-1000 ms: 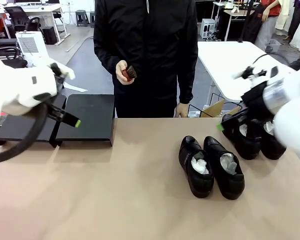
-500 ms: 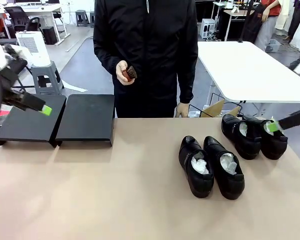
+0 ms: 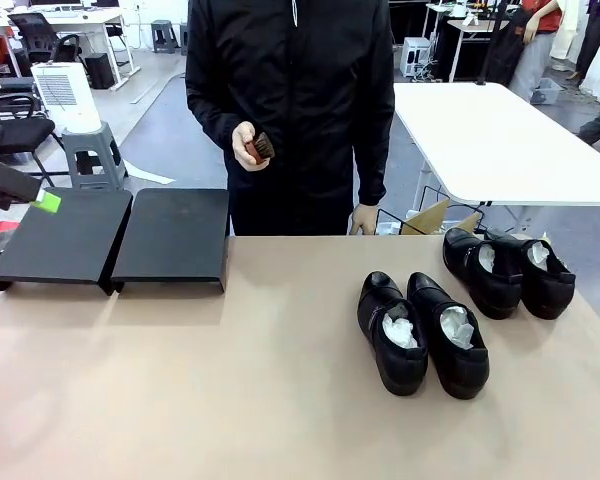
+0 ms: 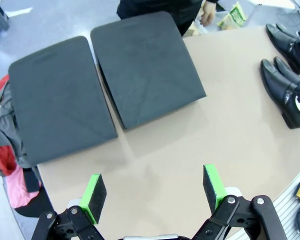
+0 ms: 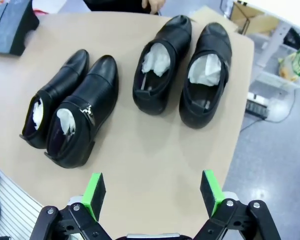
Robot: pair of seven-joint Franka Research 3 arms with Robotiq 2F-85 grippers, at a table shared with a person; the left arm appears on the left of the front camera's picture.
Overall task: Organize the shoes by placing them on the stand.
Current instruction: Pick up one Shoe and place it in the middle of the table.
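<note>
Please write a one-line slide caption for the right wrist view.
Open right tool hovers over the tan table, where four paper-stuffed black shoes lie in two pairs.

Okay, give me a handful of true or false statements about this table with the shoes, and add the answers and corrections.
1. All four glossy black leather dress shoes sit on the tan tabletop. True.
2. The left gripper is shut on a shoe. False: it is open and holds nothing, above the tabletop.
3. The person's hand holds a small brown brush. True.
4. The low flat black stand already carries one shoe. False: no shoe is on it.
5. The shoes are hollow inside. False: crumpled white paper is stuffed into them.
</note>
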